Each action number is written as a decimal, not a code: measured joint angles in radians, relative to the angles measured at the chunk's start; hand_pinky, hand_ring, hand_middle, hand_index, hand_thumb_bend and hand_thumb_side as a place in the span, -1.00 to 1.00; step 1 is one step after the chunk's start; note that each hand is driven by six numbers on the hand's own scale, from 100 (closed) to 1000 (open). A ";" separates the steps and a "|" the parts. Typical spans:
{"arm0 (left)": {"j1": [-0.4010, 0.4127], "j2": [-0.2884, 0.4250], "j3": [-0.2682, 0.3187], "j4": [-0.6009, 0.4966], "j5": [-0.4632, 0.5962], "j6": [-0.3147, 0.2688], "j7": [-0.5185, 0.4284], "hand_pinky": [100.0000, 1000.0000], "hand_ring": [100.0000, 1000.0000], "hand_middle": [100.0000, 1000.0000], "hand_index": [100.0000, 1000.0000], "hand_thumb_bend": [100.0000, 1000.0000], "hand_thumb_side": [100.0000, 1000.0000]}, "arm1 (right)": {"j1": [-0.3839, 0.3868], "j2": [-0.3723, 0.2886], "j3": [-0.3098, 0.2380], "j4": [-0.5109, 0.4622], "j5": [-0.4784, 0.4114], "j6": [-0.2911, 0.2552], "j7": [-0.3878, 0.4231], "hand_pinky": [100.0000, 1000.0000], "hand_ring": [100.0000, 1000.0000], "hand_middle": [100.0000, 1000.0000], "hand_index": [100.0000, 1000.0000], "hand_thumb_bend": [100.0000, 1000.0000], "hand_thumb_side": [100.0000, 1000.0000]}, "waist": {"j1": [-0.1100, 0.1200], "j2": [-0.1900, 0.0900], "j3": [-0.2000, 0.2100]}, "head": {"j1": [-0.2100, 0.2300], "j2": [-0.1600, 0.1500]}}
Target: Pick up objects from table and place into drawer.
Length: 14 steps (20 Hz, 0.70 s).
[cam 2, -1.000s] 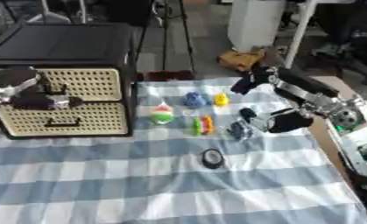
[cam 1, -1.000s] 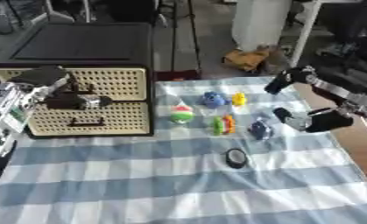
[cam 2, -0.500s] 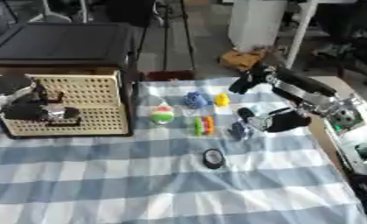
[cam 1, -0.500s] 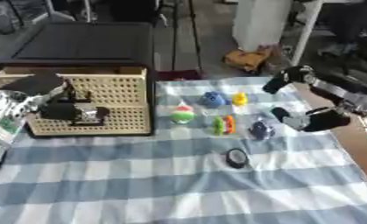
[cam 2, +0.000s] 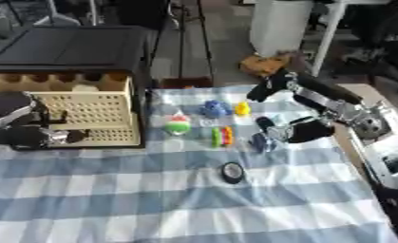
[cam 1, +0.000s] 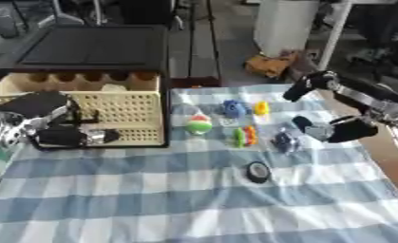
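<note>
1. drawer: a cream perforated drawer stands pulled out of a black cabinet at the upper left of the frame, its front with a dark handle facing the checked cloth on the table.
2. left hand sits at the drawer front, middle left of the frame; its fingers look curled at the handle, though whether they truly grip it i cannot tell.
3. right hand hovers at the right of the frame, beside a dark blue toy; its fingers are wide open and hold nothing.
4. toys lie in a loose cluster at the centre of the frame: a green and red ball, a blue one, a small yellow one, a green and orange pair, and a black ring lower down, apart from the rest.
5. the step in hand looks like getting the drawer fully open, so hold it square and steady while the other hand picks.
6. for the pick, take the dark blue toy first since it is nearest; come down from above, spread the fingers round it, and avoid nudging the green and orange pair just beside it.
7. carry it over the drawer rim before letting go, not against the front wall.
</note>
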<state>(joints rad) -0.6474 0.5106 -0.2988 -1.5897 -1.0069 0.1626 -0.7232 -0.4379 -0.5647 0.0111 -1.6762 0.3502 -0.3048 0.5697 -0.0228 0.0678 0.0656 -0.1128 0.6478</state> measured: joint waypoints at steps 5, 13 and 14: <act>0.047 0.006 0.003 -0.117 0.005 0.002 -0.038 -1.00 -1.00 -1.00 -0.10 0.39 1.00 | 0.007 -0.002 -0.002 0.000 0.000 0.001 -0.001 0.53 0.38 0.31 0.55 -0.77 -1.00 | 0.004 -0.006 0.004 | -0.003 0.000; 0.122 0.026 0.013 -0.261 0.032 0.002 -0.070 -1.00 -1.00 -1.00 -0.08 0.38 1.00 | 0.016 -0.003 -0.005 0.000 0.000 0.002 -0.003 0.54 0.38 0.31 0.55 -0.77 -1.00 | 0.010 -0.018 0.013 | -0.008 0.001; 0.131 0.030 0.013 -0.275 0.037 0.002 -0.075 -1.00 -1.00 -1.00 -0.08 0.37 1.00 | 0.016 -0.003 -0.005 0.000 0.000 0.003 -0.003 0.54 0.38 0.32 0.55 -0.77 -1.00 | 0.011 -0.019 0.014 | -0.009 0.001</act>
<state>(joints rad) -0.5162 0.5407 -0.2854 -1.8649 -0.9700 0.1648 -0.7984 -0.4220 -0.5681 0.0059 -1.6760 0.3504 -0.3023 0.5671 -0.0116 0.0485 0.0799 -0.1213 0.6487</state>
